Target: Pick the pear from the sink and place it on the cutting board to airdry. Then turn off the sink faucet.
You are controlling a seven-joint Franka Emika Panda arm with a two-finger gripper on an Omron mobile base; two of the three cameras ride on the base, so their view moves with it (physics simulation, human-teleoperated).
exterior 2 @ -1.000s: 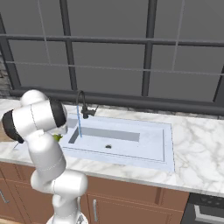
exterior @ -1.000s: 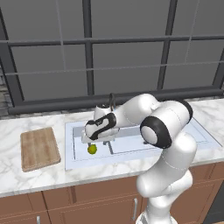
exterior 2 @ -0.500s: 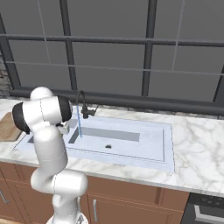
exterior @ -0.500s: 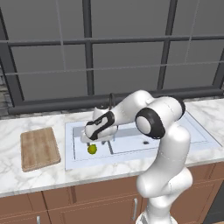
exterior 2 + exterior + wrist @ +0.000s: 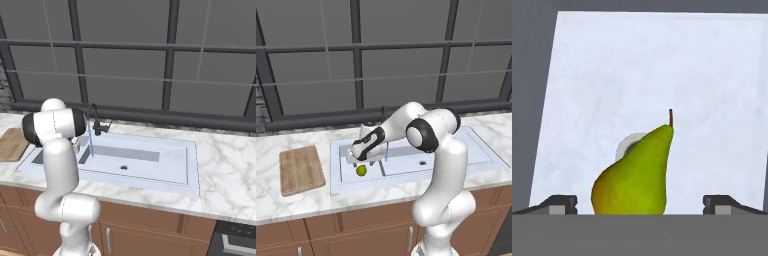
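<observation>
The pear (image 5: 361, 170) lies in the left basin of the sink (image 5: 406, 172), yellow-green with its stem pointing away from the hand. My gripper (image 5: 359, 161) hangs just above it, open. In the hand view the pear (image 5: 637, 175) sits between the two dark fingertips (image 5: 560, 204), which stand wide on either side without touching it. The cutting board (image 5: 301, 169) lies on the counter left of the sink. The sink faucet (image 5: 93, 116) stands at the sink's back edge, and a thin blue stream of water (image 5: 91, 140) falls from its spout.
A small drain (image 5: 626, 146) shows on the basin floor behind the pear. The right basin (image 5: 150, 160) has its own drain (image 5: 123, 167). Marble counter (image 5: 225, 175) runs to both sides, with a window wall behind the sink.
The hand has edged a little left and down over the pear, and the arm's elbow has swung back. The jaws have stayed wide, and the pear has not moved.
</observation>
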